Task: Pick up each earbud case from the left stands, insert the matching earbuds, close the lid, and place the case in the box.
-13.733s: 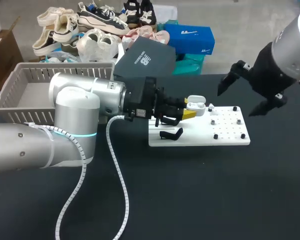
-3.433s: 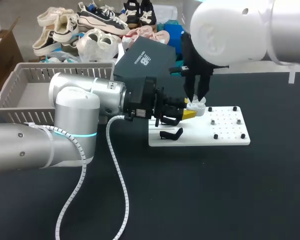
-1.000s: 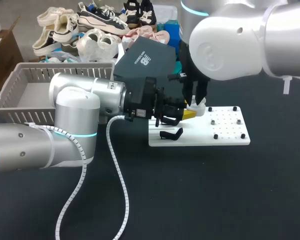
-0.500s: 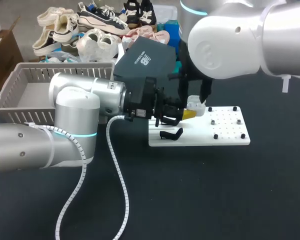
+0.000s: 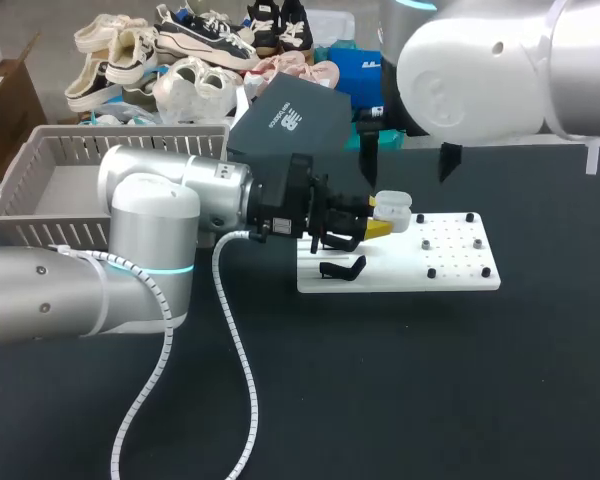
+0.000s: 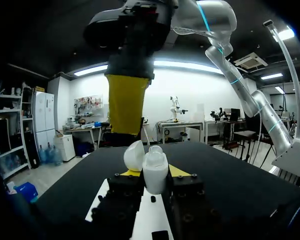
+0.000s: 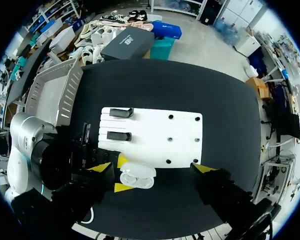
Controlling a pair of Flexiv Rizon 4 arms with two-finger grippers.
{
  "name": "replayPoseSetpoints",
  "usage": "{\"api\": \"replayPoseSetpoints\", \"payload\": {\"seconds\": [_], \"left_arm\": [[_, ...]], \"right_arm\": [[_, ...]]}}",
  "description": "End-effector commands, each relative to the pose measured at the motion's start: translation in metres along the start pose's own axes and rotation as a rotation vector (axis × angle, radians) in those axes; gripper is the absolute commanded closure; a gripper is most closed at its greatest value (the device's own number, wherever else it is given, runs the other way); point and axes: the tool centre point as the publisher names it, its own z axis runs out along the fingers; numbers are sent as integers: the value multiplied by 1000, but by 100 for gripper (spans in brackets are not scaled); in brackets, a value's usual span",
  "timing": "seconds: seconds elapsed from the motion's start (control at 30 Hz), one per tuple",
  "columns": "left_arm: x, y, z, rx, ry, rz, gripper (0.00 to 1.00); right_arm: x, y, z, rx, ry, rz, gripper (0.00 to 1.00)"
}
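Note:
My left gripper (image 5: 380,222) is shut on a white earbud case (image 5: 392,208), holding it above the left part of the white board (image 5: 460,270). In the left wrist view the case (image 6: 154,172) sits upright between the yellow tips with its lid (image 6: 134,155) open and an earbud top showing. My right gripper (image 5: 408,155) hangs open above the case, touching nothing. From the right wrist view the case (image 7: 137,176) lies below and between the wide-spread yellow tips of that gripper (image 7: 152,168). Two black stands (image 7: 120,124) stand bare on the board.
A grey slatted basket (image 5: 40,170) stands at the table's far left, also seen past the left arm as the basket (image 7: 55,92). The board's right half carries small black pegs (image 5: 450,245). A dark shoebox (image 5: 290,120) lies behind the board. A white cable (image 5: 235,350) trails from the left arm.
My right gripper has opened wide and risen away from the case, which it was pinching at a second ago. The left arm and the case have stayed put.

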Motion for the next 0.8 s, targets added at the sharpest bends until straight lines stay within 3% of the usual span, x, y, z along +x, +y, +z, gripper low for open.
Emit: {"api": "replayPoseSetpoints", "payload": {"seconds": [0.03, 0.4, 0.8], "left_arm": [[0, 0, 0, -1, 0, 1, 100], [0, 0, 0, -1, 0, 1, 100], [0, 0, 0, -1, 0, 1, 100]], "right_arm": [[-7, -12, 6, 9, 3, 29, 0], [-21, -30, 27, 28, 42, 71, 0], [-6, -31, 25, 21, 59, 66, 0]]}}
